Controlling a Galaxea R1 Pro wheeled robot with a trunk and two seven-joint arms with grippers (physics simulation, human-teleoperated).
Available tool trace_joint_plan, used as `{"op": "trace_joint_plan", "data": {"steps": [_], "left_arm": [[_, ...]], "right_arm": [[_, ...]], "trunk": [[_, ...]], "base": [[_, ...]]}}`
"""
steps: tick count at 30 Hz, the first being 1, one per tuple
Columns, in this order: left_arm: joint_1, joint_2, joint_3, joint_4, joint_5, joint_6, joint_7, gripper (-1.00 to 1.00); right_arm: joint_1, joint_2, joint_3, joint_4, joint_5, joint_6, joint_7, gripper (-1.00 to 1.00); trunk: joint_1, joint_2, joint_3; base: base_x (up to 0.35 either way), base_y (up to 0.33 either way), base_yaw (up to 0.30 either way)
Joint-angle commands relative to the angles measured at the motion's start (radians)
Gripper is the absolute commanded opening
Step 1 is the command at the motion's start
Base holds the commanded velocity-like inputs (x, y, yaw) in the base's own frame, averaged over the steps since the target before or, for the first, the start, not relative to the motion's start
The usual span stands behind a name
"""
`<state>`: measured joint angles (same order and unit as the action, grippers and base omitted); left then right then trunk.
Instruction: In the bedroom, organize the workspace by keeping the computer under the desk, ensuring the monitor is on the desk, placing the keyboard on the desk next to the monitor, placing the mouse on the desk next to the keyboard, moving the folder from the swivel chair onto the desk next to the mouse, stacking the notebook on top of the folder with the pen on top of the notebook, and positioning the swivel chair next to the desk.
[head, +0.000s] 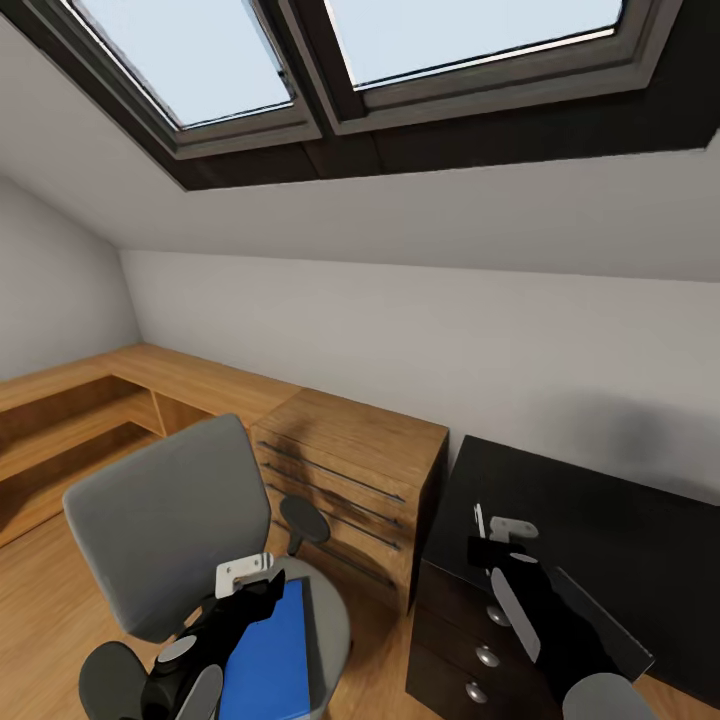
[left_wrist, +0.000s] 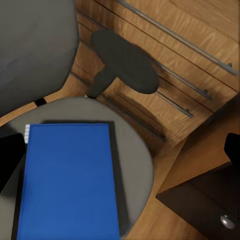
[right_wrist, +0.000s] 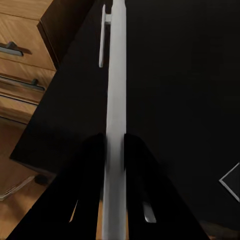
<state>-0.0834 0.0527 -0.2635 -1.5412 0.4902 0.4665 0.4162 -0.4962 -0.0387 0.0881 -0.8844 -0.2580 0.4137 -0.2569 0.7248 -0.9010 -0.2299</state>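
The left gripper, its finger spread unreadable, is held over the folder lying on the swivel chair, while the pen is pinched by the right gripper above the desk, beside the wooden cabinet.

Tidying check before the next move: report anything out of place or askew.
The folder lies on the swivel chair seat, not on the desk. The right gripper clamps the pen over the desk.
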Motion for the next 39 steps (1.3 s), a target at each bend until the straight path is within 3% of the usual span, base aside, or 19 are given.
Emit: {"op": "trace_joint_plan", "data": {"steps": [1,6,18,22,27,39], "left_arm": [[-0.001,0.001,-0.003,-0.002,0.01,0.001,0.01,1.0],[-0.001,0.001,-0.003,-0.002,0.01,0.001,0.01,1.0],[-0.001,0.001,-0.003,-0.002,0.01,0.001,0.01,1.0],[-0.001,0.001,-0.003,-0.002,0.01,0.001,0.01,1.0],[-0.001,0.001,-0.003,-0.002,0.01,0.001,0.01,1.0],[-0.001,0.001,-0.004,-0.002,0.01,0.001,0.01,1.0]], "right_arm": [[-0.01,-0.002,0.005,0.02,-0.011,0.001,-0.01,-1.0],[-0.036,-0.003,0.006,0.075,-0.011,-0.02,-0.01,-1.0],[-0.042,-0.003,0.007,0.097,-0.01,-0.05,-0.009,-1.0],[-0.043,-0.003,0.008,0.149,-0.008,-0.165,-0.007,-1.0],[-0.06,-0.003,0.008,0.211,-0.008,-0.251,0.011,-1.0],[-0.151,-0.012,0.008,0.397,-0.008,-0.341,0.062,-1.0]], "trunk": [[0.0,-0.001,-0.001],[0.0,-0.001,-0.001],[0.0,-0.001,-0.001],[0.0,-0.001,-0.001],[0.0,-0.001,-0.001],[0.0,-0.001,-0.001]], "base": [[0.0,0.0,0.0],[0.0,0.0,0.0],[0.0,0.0,0.0],[0.0,0.0,0.0],[0.0,0.0,0.0],[0.0,0.0,0.0]]}}
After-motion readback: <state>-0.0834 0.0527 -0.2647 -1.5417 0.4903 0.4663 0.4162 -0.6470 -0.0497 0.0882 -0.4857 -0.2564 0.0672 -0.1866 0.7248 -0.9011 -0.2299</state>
